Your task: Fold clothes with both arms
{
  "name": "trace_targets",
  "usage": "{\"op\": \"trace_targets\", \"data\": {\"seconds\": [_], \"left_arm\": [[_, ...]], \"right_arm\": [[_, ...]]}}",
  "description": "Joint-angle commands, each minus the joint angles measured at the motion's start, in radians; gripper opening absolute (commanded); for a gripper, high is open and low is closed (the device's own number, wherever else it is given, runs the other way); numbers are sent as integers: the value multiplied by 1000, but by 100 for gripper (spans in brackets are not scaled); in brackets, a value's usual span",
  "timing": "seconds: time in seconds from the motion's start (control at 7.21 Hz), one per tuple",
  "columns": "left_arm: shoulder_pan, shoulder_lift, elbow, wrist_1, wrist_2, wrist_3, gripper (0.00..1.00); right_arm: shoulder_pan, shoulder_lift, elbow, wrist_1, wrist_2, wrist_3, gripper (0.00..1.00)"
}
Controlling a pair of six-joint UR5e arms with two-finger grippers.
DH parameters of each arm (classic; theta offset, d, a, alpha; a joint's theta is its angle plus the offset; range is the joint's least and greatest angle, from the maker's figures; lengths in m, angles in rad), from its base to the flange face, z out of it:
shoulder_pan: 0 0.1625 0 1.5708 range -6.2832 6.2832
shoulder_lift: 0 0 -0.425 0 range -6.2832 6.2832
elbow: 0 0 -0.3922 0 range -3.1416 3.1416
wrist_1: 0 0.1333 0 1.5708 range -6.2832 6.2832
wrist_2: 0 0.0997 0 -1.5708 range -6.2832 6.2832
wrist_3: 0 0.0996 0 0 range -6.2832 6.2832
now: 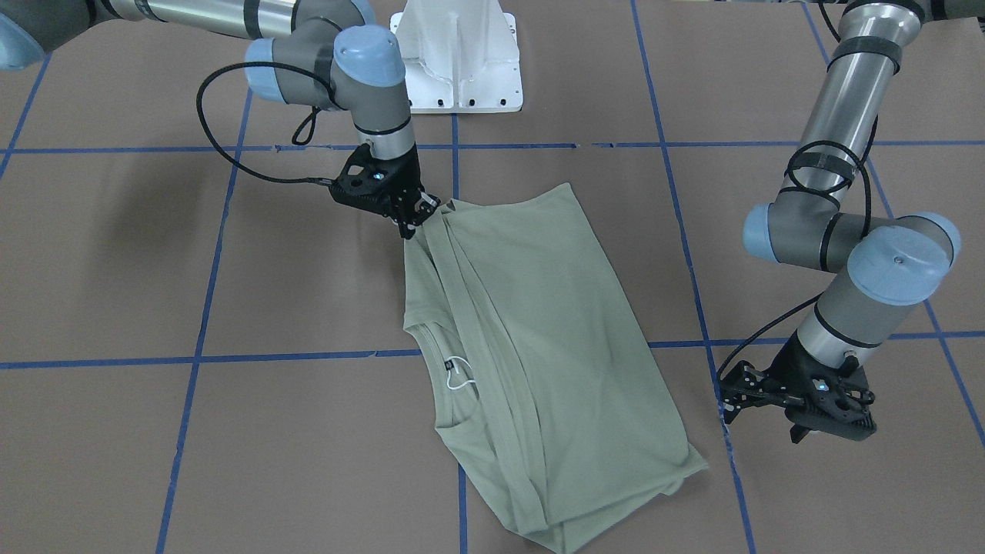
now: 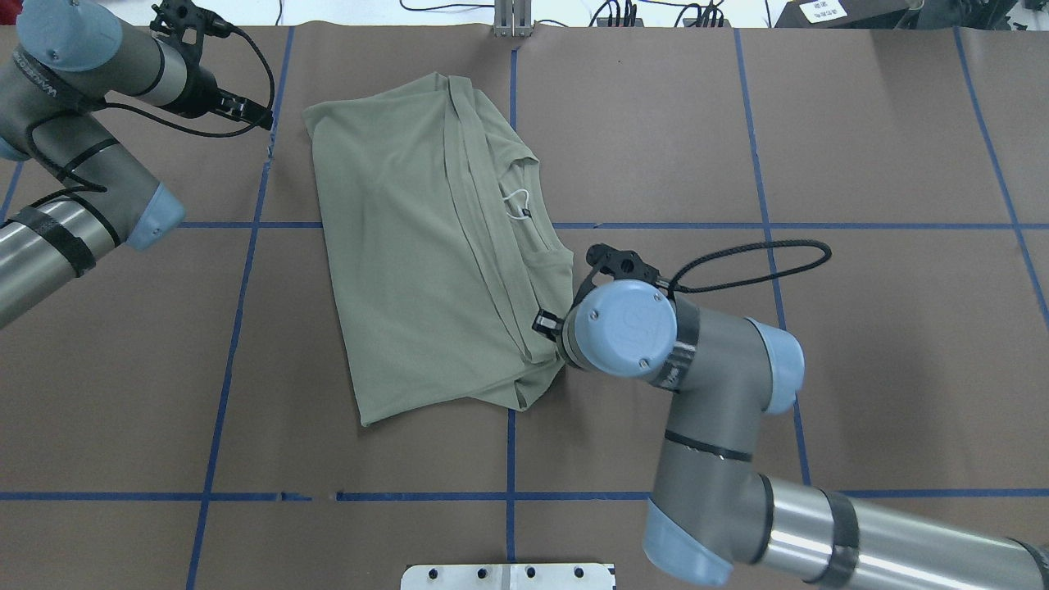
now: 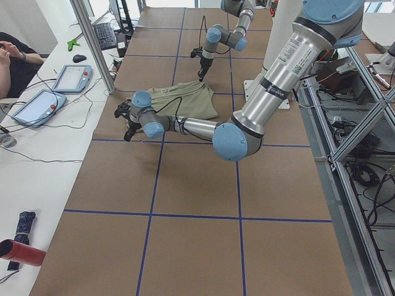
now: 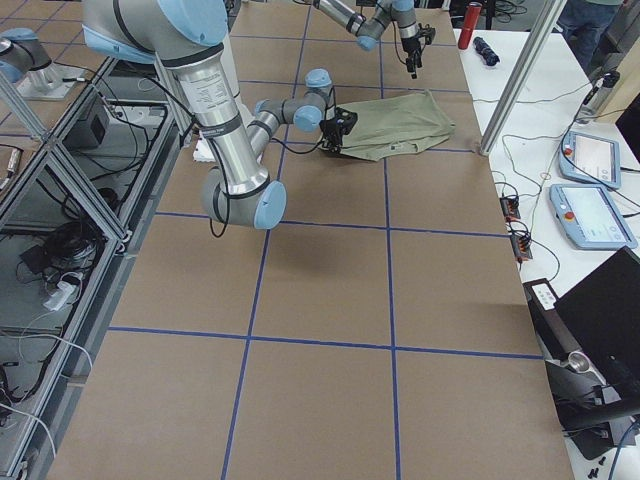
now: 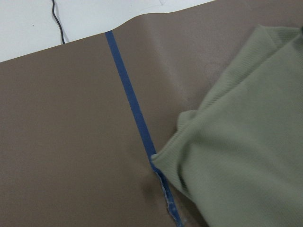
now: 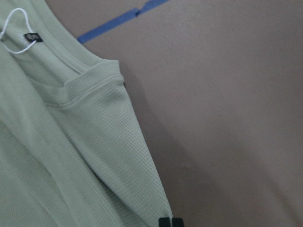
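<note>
Table (image 1: 115, 269): shirt (image 1: 539, 323) is lying lengthwise, robot's edge to operators' edge.
Right claw (image 1: 415, 215): you are pinching its robot-side end.
Left claw (image 1: 800, 432): hovering beside the far end, apart; it is open.

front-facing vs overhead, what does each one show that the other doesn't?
Front-facing only: the right gripper itself, its fingers closed on a corner of the green shirt.
Overhead only: the table's far edge with cables beyond it. There the right wrist's blue cap hides the grasp.
Both: the shirt folded lengthwise, the white string loop at its neck, the blue tape grid, and the left gripper off the cloth.
</note>
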Motion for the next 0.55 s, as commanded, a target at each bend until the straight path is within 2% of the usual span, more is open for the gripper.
{"op": "trace_targets", "data": {"seconds": [0.0,0.28,0.42], "left_arm": [[3,1,0,-4,0,-1,100],[3,13,0,-21,0,-1,100],[3,20,0,-40,0,-12,100]], "right_arm": [[-119,-91,195,-110,-73,74,0],[-193,-109,207,-141,-148,84,0],[-205,-114,208,-141,-151,84,0]]}}
